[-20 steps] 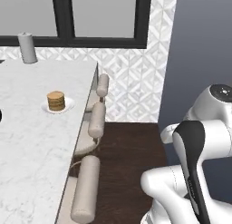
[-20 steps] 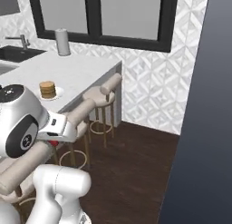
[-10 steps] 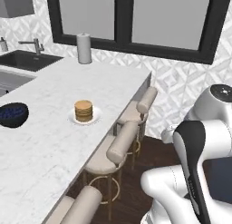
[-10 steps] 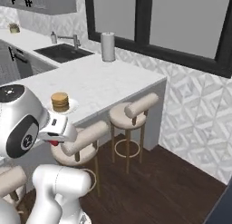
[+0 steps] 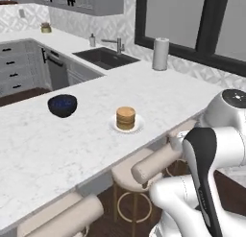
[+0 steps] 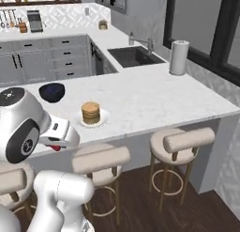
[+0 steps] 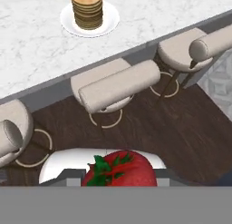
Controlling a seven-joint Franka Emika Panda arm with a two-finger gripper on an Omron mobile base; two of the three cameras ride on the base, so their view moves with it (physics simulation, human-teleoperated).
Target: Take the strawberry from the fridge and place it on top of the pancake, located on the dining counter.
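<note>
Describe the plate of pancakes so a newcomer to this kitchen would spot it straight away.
Start at the long white marble dining counter lined with beige stools. Near its stool-side edge sits a small white plate bearing a stack of round golden-tan pancakes. Its nearest neighbour on the counter, a dark blue bowl, is dark and hollow, not pale and stacked.

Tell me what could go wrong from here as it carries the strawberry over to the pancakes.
The strawberry sits in the gripper above the stools and floor, short of the dining counter; a slip would drop it there. The pancake stack is narrow and tall, so an off-centre release may roll the fruit onto the plate.
</note>
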